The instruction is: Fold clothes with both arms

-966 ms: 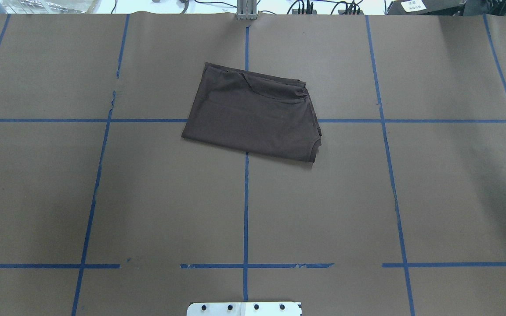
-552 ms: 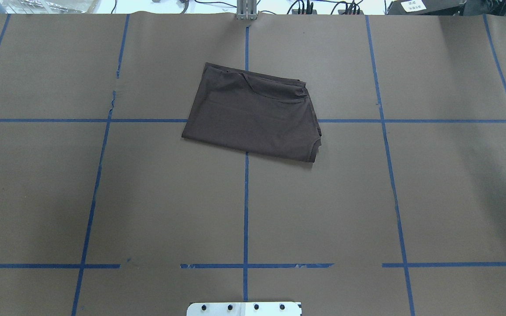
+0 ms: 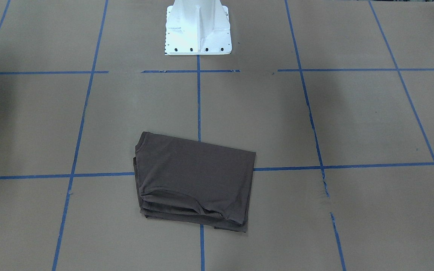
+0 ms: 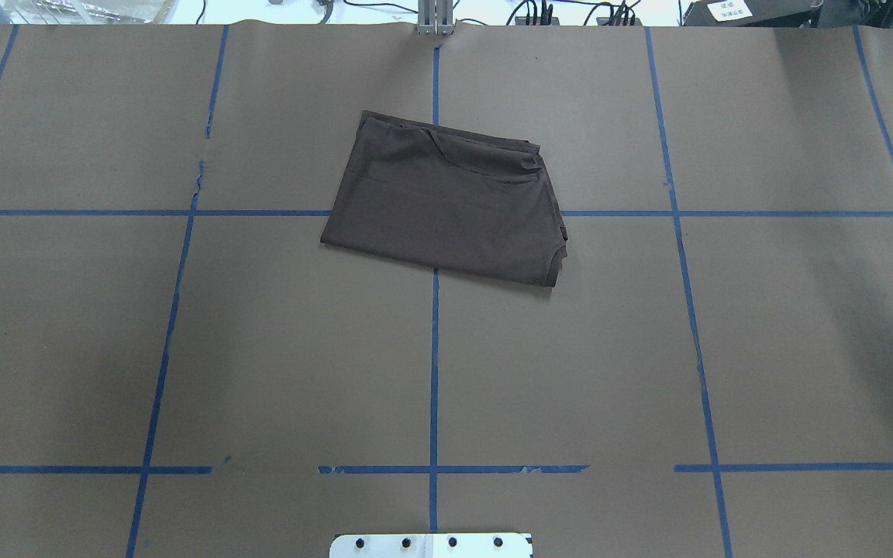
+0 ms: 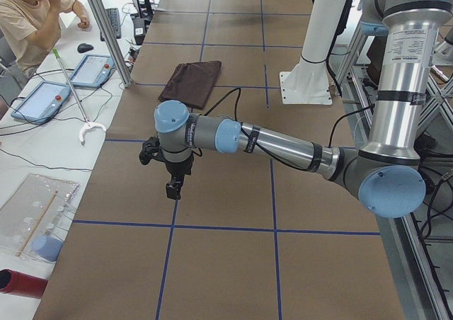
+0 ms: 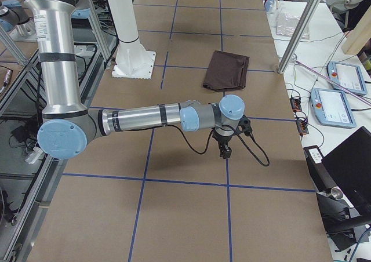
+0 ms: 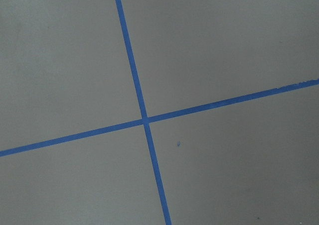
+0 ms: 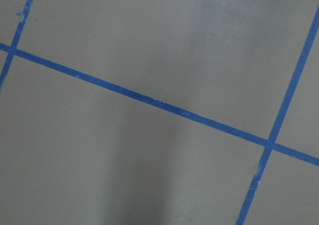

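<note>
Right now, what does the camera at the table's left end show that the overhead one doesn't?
Only the left-end view: the left arm stretched over the table, its gripper pointing down, and a seated person. Only the overhead view: a curved seam across the top fabric layer. Both: the folded dark brown T-shirt lying flat on the brown, blue-taped table.

no legible text or numbers anywhere; print on the white label (image 4: 729, 10) far too small
</note>
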`<control>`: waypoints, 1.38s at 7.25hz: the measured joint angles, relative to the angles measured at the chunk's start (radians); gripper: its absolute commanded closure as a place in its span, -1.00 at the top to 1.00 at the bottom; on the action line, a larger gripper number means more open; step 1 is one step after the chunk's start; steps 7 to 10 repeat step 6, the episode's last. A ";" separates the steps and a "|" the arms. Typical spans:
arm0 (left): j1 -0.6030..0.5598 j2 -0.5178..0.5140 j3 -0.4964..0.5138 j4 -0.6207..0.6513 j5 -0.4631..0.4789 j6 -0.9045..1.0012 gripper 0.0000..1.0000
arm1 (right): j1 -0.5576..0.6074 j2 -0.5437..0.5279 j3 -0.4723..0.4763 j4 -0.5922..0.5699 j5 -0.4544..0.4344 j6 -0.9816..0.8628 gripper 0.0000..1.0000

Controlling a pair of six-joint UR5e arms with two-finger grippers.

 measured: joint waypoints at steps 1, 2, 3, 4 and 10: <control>0.000 0.000 -0.005 0.002 0.000 0.000 1.00 | 0.000 0.000 -0.001 0.000 0.000 0.000 1.00; 0.001 0.000 -0.011 0.006 0.000 0.000 1.00 | 0.000 0.000 -0.001 0.000 0.000 0.000 1.00; 0.001 0.000 -0.023 0.015 -0.001 0.000 1.00 | -0.001 0.000 -0.002 0.000 0.000 0.000 1.00; 0.001 0.000 -0.036 0.028 -0.001 -0.001 1.00 | -0.001 0.000 -0.003 0.000 0.000 0.000 1.00; 0.001 0.000 -0.044 0.040 -0.002 0.000 1.00 | -0.002 -0.001 -0.003 0.000 0.000 -0.001 1.00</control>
